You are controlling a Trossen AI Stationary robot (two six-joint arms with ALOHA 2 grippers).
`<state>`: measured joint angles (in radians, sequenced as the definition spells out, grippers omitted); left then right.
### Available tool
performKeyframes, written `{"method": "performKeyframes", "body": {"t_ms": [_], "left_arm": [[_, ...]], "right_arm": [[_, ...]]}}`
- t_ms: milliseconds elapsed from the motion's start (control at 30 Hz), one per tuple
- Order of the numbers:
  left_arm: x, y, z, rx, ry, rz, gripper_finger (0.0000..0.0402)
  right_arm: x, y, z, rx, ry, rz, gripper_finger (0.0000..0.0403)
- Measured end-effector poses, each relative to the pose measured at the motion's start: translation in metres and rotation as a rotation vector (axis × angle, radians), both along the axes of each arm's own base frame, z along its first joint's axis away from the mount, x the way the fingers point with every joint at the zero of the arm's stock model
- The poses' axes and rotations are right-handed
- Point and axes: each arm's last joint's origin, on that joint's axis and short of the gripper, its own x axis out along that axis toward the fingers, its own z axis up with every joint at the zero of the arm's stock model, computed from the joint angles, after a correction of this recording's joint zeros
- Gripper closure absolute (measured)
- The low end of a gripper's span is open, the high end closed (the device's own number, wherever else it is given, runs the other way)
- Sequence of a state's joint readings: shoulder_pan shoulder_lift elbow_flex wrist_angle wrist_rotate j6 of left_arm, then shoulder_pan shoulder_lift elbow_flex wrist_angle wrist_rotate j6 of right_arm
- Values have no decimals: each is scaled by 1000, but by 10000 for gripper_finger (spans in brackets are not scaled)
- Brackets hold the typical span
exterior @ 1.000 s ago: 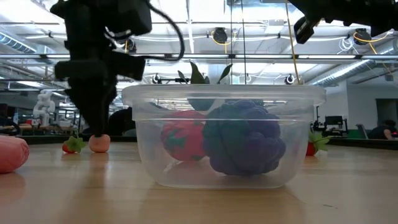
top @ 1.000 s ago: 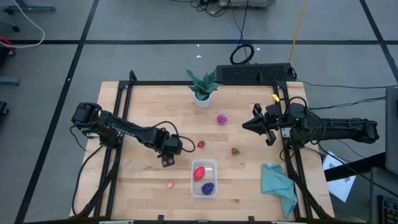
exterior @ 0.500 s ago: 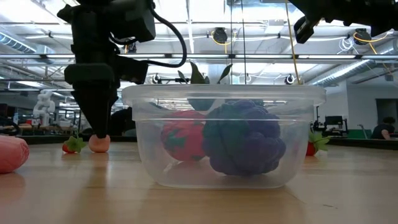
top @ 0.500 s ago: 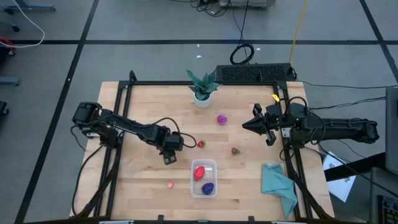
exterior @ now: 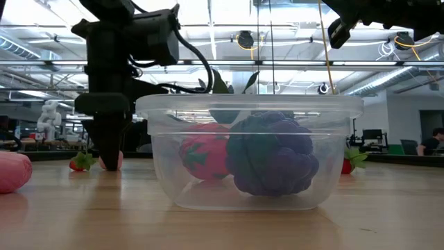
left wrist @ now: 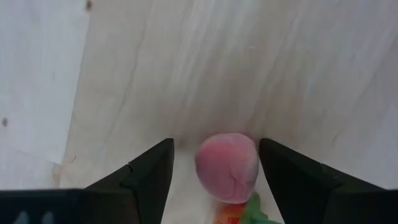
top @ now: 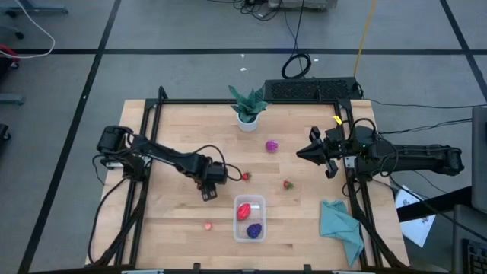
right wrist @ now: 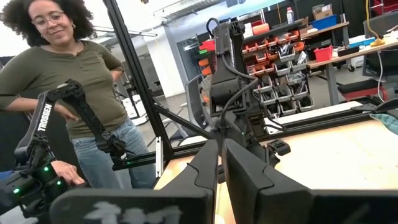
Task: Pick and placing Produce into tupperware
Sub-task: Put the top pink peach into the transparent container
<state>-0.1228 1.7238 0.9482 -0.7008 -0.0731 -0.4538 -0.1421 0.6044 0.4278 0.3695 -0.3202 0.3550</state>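
- No brand or label can be read on the produce or the tupperware; the only writing is white lettering running down a small arm beside the person (right wrist: 81, 81) in the right wrist view, which reads "TROSSEN".
- The left claw (top: 207, 185) hangs low over the middle of the worktop (top: 175, 129), its fingers (left wrist: 149, 174) apart on either side of a pinkish piece (left wrist: 227, 167) that lies on the wood; whether they touch it cannot be told.
- A small red strawberry (top: 246, 176) with green leaves lies just beside that claw.
- The tupperware (top: 250, 218) stands near the worktop's front edge, between the two arms, and holds a red piece (top: 243, 211) and a dark purple piece (top: 254, 229), side by side.
- Loose produce on the wood: a magenta piece (top: 271, 145) near the middle, a second red strawberry (top: 288, 184) right of the container, and a small pinkish piece (top: 208, 225) left of it near the front.
- The right claw (top: 300, 154) is held above the worktop's right side, fingers pressed together with nothing between them, well apart from the produce.
- A potted plant (top: 248, 106) stands at the back edge and a teal cloth (top: 340, 226) lies at the front right corner.
- Bare wood lies between the plant and the left claw.
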Motion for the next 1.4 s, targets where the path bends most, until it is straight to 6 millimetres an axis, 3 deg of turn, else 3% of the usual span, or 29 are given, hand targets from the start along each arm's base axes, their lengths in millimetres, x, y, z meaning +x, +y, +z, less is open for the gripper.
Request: {"method": "performKeyframes", "body": {"t_ms": [667, 1067, 1400], "left_arm": [[0, 0, -3, -19, 7, -4, 158], [2, -1, -3, -32, -6, -10, 260], [1, -1, 0, -31, -16, -6, 272]], "right_arm": [[0, 0, 0, 0, 0, 0, 385], [0, 0, 2, -2, -16, 0, 385], [0, 0, 2, -2, -16, 0, 385]]}}
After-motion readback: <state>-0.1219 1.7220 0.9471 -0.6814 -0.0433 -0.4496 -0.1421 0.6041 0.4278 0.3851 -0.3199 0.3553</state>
